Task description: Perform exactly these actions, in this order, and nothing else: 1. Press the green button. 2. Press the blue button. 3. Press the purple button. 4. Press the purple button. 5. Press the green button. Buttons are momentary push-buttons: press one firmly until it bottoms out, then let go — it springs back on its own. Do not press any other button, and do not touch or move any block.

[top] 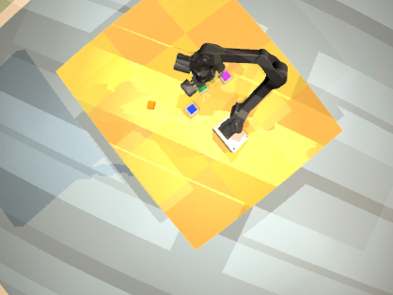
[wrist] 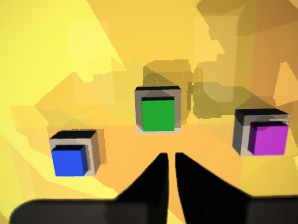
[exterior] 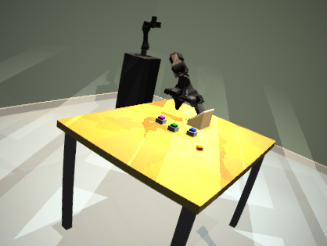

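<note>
Gripper (wrist: 170, 159) pinched nearly shut, nothing held, hovering just short of green button (wrist: 158, 114). Green btn is mid-row btwn blue button (wrist: 70, 160) and purple button (wrist: 269, 139), twd table's far edge nr arm base. Looks rigid, sprung cap: don't grasp, push straight down on cap centre w/ closed tips.

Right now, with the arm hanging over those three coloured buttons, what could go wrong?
1. The shut gripper points at the green button, but the tips sit short of it; a drop here might only clip its grey rim.
2. The blue button and purple button flank it closely, so sideways drift could press the wrong one.
3. The orange block lies farther off, so it is less at risk.
</note>
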You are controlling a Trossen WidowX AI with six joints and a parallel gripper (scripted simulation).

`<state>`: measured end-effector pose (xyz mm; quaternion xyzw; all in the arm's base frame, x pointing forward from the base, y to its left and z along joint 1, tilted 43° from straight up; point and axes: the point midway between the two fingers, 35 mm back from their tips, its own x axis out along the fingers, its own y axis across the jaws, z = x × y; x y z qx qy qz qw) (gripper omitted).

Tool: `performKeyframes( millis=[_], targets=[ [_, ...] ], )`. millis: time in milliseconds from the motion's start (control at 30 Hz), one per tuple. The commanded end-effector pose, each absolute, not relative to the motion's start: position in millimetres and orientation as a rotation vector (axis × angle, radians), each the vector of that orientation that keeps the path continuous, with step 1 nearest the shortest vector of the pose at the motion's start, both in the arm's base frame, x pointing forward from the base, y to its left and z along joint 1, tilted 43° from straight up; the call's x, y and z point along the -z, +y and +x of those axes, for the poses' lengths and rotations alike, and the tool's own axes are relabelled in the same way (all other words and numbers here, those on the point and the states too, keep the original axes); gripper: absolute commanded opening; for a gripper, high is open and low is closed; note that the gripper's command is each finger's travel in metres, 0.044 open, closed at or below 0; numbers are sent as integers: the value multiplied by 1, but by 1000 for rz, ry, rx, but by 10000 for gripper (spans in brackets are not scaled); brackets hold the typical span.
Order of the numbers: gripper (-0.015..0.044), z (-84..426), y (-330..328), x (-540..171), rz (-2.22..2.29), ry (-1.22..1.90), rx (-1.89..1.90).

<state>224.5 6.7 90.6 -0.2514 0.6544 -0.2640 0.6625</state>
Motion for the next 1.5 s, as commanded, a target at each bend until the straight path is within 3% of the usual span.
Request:
performKeyframes(
  millis=[0,167,1467],
  targets=[
    [20,225,4,-78,-558,1480,600],
    [20,224,-31,-41,-560,1479,604],
    [20,224,-55,-17,-562,1478,605]
  ],
)
